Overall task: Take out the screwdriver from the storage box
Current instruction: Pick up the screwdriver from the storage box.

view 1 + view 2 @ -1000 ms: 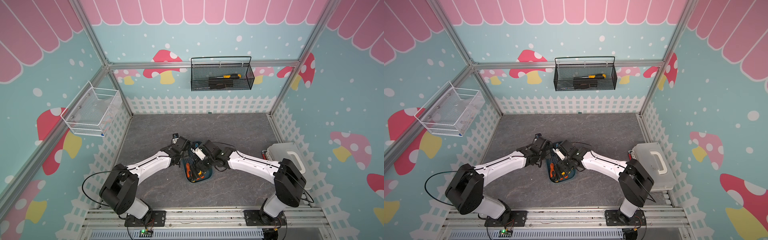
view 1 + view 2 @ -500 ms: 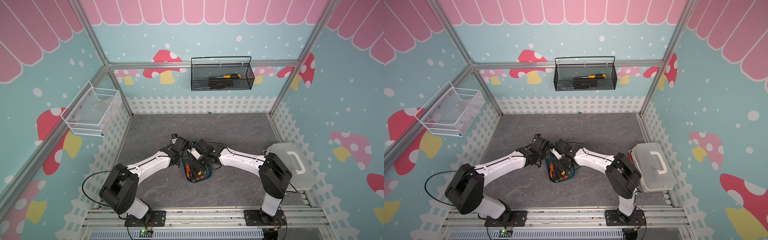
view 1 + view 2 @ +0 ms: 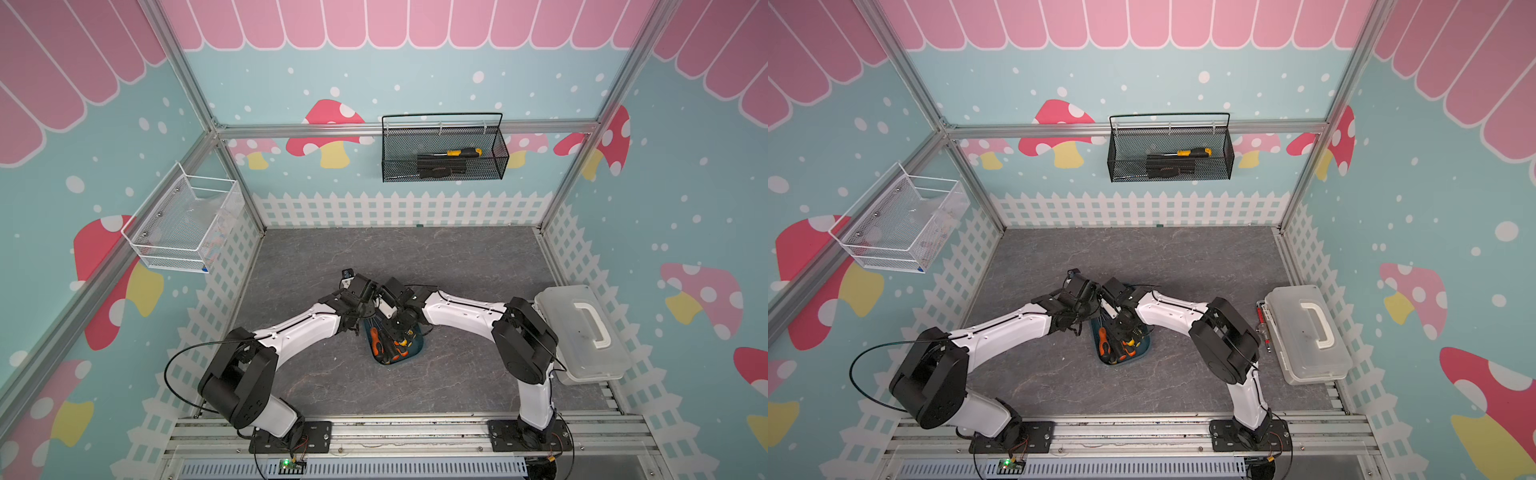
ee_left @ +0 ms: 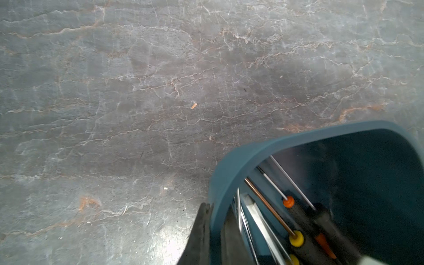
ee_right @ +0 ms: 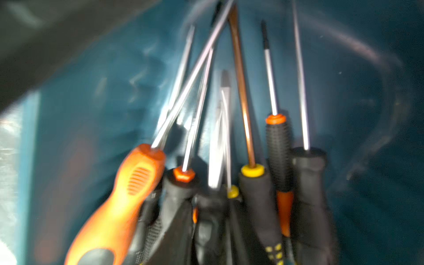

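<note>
The left gripper is closed tight on the wall of the storage box, with one finger outside the rim and one inside. The right gripper hangs low over the inside of the box. Its wrist view is blurred, and its jaws stand partly open, closing. Below it the screwdrivers lie side by side along the box, handles toward the robot's base and shafts pointing away. The orange-handled screwdriver lies nearest the left gripper, its shaft slanting over its neighbours. The box rests on the grey bench.
</note>
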Controlling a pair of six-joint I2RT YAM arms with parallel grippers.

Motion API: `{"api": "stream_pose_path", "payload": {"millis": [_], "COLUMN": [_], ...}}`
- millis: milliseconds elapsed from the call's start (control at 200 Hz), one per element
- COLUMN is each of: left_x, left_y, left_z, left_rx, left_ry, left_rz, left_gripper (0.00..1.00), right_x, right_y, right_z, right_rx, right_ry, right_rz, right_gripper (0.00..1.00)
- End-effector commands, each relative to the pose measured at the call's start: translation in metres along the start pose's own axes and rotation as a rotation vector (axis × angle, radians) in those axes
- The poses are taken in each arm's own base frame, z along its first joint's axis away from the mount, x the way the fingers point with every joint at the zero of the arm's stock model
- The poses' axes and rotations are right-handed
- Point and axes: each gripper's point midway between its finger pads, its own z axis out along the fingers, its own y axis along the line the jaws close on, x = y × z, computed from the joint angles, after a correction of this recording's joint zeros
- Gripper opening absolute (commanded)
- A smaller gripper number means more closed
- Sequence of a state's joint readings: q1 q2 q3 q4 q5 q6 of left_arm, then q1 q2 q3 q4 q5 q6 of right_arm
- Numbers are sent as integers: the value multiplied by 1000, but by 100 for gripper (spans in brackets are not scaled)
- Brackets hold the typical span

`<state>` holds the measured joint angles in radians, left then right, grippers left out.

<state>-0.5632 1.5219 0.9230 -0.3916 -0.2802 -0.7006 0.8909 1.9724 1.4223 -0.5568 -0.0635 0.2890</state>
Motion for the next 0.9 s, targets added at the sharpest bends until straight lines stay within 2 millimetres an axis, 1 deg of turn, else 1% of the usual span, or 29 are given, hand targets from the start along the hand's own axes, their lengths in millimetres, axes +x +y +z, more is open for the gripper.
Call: {"api": "stream_pose_path", "payload": {"millis": [0,190,265,355,440,520,605,630,640,650,735,810,895], "left_x": [-17,-18,-19,-19,-18,-18,-17,-17,-17,-17,-19,-22,-26], "left_y": [-17,-17,-16,-15,-13,-11,-9,-7,-7,-6,-2,2,6], "left_z": [-15,-18,-20,-21,-21,-19,-17,-16,-16,-15,-11,-7,-3], "left_rx": [81,91,90,88,84,77,69,64,62,60,53,57,58], "left_ry": [-70,-78,-82,-86,-86,-85,-84,-84,-83,-83,-84,-85,-84], "left_rz": [-5,-10,-10,-11,-10,-5,8,14,16,17,33,47,66], "left_gripper": [0,0,0,0,0,0,0,0,0,0,0,0,0], "right_x": [10,15,14,13,11,7,0,0,-4,-6,-14,-18,-20], "right_y": [-5,-10,-10,-9,-8,-6,-3,-2,-1,0,6,11,15], "right_z": [8,14,14,14,9,0,-17,-17,-26,-30,-45,-53,-56], "right_rx": [48,57,51,42,40,32,17,14,10,6,-24,-54,-76], "right_ry": [55,86,88,88,78,39,-25,-30,-53,-62,-118,-148,-163], "right_rz": [-36,-34,-32,-33,-37,-33,-24,-23,-24,-24,-16,-5,9], "right_gripper": [18,12,8,0,0,0,0,0,0,0,0,0,0]}}
